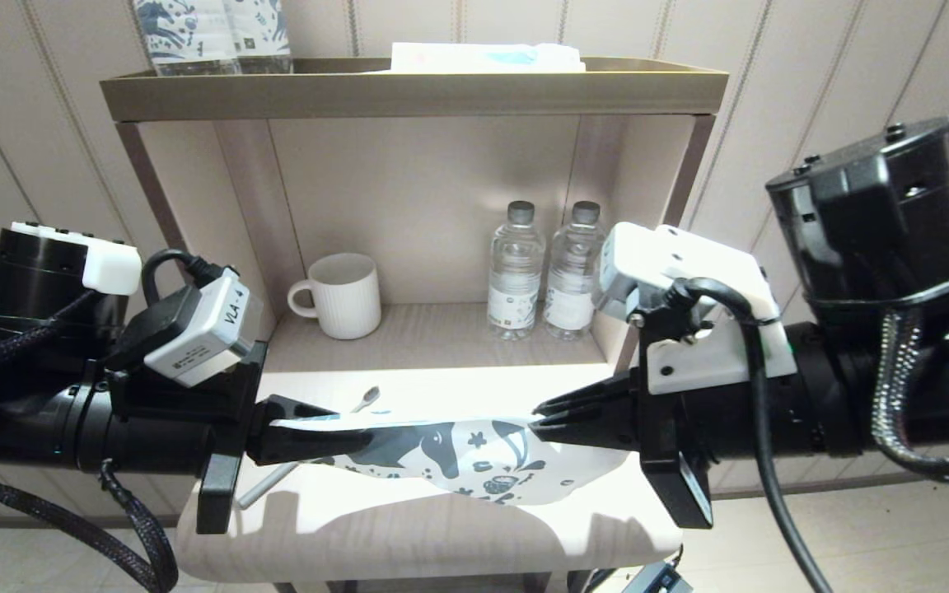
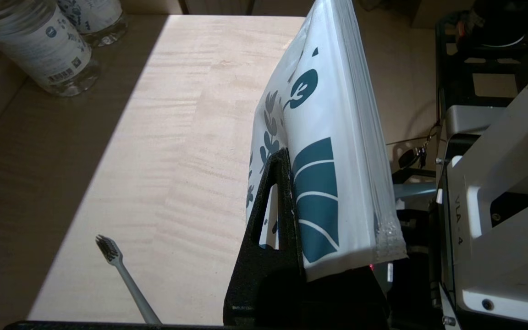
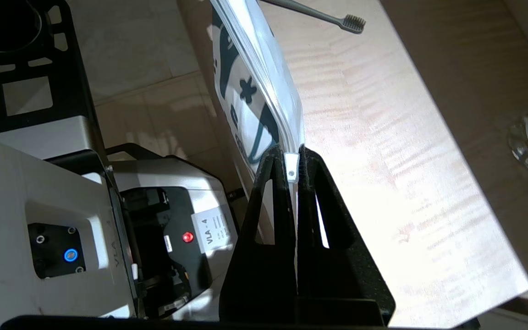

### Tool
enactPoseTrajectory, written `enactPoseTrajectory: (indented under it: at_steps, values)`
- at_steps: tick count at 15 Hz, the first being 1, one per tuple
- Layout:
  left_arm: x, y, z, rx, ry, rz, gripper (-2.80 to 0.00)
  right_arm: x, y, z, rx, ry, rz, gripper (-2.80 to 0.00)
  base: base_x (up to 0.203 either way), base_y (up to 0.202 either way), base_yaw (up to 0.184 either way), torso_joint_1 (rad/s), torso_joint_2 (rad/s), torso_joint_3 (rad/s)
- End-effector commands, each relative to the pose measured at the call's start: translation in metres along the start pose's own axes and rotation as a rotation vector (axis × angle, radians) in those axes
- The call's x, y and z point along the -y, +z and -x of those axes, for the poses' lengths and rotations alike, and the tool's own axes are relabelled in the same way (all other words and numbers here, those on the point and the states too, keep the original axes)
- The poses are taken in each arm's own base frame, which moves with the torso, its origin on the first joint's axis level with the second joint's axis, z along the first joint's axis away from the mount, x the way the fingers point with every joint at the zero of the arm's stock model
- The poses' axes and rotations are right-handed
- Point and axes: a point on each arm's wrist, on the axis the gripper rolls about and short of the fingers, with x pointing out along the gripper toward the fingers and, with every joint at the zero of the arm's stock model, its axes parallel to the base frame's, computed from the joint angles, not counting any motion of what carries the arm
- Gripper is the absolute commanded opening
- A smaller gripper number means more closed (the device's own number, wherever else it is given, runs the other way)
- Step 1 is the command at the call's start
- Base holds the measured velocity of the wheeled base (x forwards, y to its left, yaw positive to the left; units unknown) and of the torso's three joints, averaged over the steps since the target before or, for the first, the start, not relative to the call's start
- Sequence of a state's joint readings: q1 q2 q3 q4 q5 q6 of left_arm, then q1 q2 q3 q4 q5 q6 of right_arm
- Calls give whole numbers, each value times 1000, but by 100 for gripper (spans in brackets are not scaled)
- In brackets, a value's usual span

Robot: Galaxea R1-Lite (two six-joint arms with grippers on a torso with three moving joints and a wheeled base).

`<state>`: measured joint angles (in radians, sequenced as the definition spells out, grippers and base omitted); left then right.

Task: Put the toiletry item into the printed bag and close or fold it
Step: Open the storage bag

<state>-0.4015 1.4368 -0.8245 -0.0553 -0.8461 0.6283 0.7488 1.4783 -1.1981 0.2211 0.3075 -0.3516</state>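
The printed bag (image 1: 458, 453), white with a dark blue horse and doodles, hangs stretched above the table between both grippers. My left gripper (image 1: 330, 432) is shut on one end of it (image 2: 328, 137); one finger (image 2: 277, 183) shows, the other is hidden behind the bag. My right gripper (image 3: 293, 153) is shut on the small white slider short of the bag's (image 3: 255, 78) other end, at its sealed top edge. The toiletry item, a slim grey toothbrush (image 1: 366, 400), lies on the table behind the bag, its handle partly hidden by the left gripper. It also shows in both wrist views: toothbrush (image 2: 124, 275), toothbrush (image 3: 323, 16).
A white mug (image 1: 343, 295) and two clear water bottles (image 1: 516, 272) stand in the shelf recess behind the table (image 1: 409, 535). Upright printed packs (image 1: 211, 33) sit on the top tray (image 1: 409, 91). The table's front edge lies just below the bag.
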Motion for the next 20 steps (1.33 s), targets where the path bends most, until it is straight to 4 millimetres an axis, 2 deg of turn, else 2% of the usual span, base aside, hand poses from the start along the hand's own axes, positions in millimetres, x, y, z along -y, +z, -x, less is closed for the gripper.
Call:
enactPoseTrajectory:
  at_steps: [1,11,20]
  values:
    - [0,0,0,5,-5,-5,-280,-3,-9,16,1,-13,-8,-280,0,0,0,0,0,0]
    - [0,0,0,4,-6,-4,-280,-4,-35,29,-13,-42,-46,-280,0,0,0,0,0,0]
    - [2,3,-6,9,-31,-14,-280,-3,-37,24,-8,-40,-41,-280,0,0,0,0,0,0]
